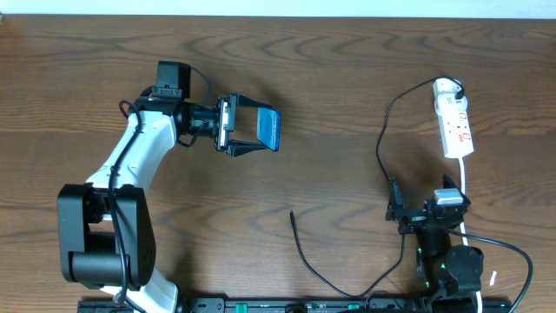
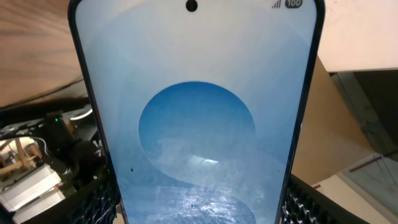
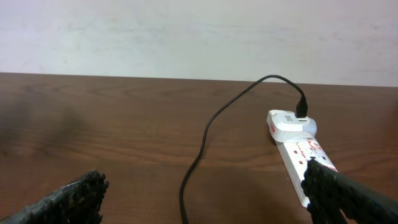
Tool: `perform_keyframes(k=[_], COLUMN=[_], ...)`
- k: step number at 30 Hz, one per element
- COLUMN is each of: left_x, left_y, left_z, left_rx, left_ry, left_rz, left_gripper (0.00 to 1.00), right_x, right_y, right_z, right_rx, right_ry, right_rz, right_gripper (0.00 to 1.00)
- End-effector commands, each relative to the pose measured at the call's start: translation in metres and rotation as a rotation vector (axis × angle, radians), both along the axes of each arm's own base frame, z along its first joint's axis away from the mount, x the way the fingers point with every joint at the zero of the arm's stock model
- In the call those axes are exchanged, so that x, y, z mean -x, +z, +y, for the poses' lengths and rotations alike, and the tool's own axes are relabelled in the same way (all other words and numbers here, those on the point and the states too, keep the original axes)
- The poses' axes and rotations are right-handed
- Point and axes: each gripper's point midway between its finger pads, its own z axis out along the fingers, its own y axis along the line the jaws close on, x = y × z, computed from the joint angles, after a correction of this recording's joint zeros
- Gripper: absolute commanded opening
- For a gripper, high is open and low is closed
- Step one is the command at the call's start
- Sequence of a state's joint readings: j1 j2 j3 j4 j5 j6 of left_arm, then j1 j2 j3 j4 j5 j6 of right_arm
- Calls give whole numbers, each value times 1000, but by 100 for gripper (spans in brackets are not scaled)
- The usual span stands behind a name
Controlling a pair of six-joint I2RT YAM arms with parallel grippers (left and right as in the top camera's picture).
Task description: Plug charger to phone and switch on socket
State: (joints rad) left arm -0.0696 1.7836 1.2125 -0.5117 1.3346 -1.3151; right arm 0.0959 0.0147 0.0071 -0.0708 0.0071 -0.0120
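My left claw (image 1: 257, 128) clamped on the phone (image 2: 196, 124), seemingly lifted, my right claw (image 3: 202, 180) spread wide, empty, charger (image 1: 300, 248) loose on table (image 1: 347, 69)

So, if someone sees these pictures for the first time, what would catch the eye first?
Most likely the phone with its bright blue screen, held in the left gripper over the left half of the table. Next, the white power strip at the far right, with a thin black cable running from it to a loose end near the middle. The right gripper sits open, facing the strip.
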Motion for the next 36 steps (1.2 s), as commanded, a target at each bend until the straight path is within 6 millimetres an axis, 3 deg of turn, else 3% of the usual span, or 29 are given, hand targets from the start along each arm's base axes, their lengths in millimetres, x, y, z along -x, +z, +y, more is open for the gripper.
perform_keyframes(k=[1,12,20,27,36], left_x=[-3,-14,-36,-54,-78], left_y=[17,13,28,13,17], left_z=[-1,2,0,10,17], left_rx=[-11,-71,-66,-199,-273], left_ry=[-12,-29,-30,37,105], left_rz=[-119,-318,-558,-574,-682], left_gripper=[7,8,7,8,7], right_x=[0,0,0,0,0], right_y=[0,0,0,0,0], right_z=[2,2,2,2,2], right_rx=[11,11,11,11,11], right_ry=[12,12,12,12,12], right_rz=[-1,-1,-1,-1,-1], right_gripper=[99,99,99,99,99])
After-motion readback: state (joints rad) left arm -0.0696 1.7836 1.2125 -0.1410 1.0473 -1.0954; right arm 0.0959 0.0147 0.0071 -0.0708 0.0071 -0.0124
